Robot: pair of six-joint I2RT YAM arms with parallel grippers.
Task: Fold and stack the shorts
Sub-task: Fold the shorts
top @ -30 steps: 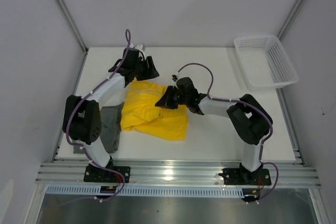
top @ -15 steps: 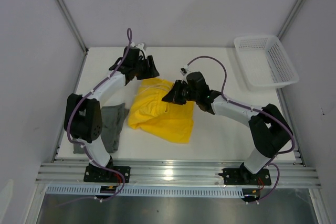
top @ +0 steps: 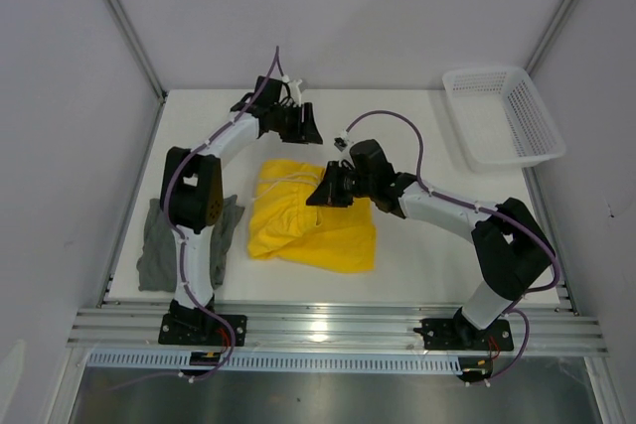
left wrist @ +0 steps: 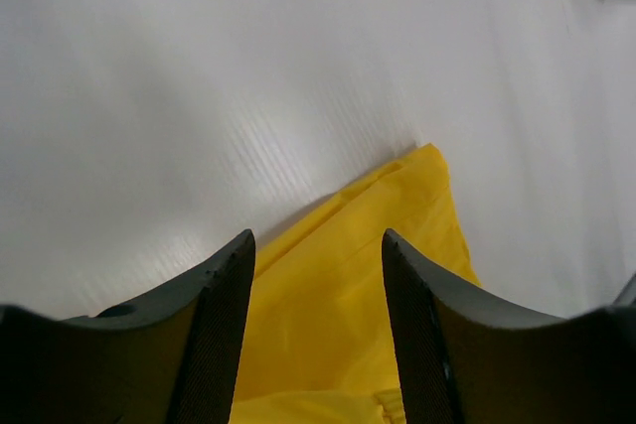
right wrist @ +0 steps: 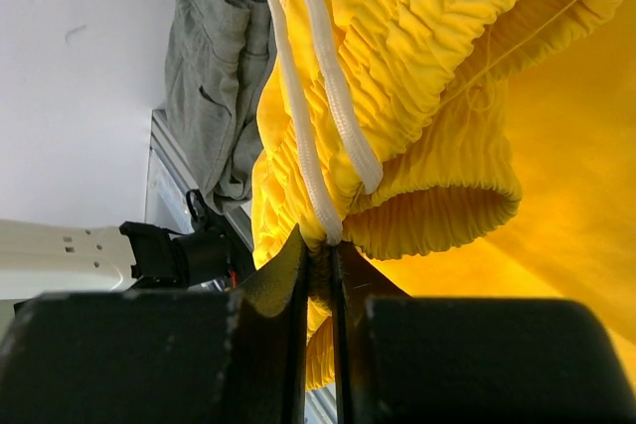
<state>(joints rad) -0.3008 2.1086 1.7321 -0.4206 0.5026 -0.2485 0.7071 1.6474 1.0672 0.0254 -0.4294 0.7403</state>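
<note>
- Centre frame: yellow shorts (top: 318, 230) bunched on bench (top: 437, 260); open surface rightward.
- Left bench edge: grey shorts (top: 154, 245).
- Mid-frame: right pincer (top: 318, 193) clamped on yellow waistband.
- Upper middle: left pincer (top: 306, 130) parted, empty, over far corner.

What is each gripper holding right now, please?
Left gripper: open, holding nothing.
Right gripper: closed on the yellow shorts, at the waistband by the drawstring.

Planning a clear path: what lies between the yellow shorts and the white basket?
In the top view, only bare table lies between the yellow shorts and the basket, though the right arm crosses above it, the right gripper shut on the shorts.
</note>
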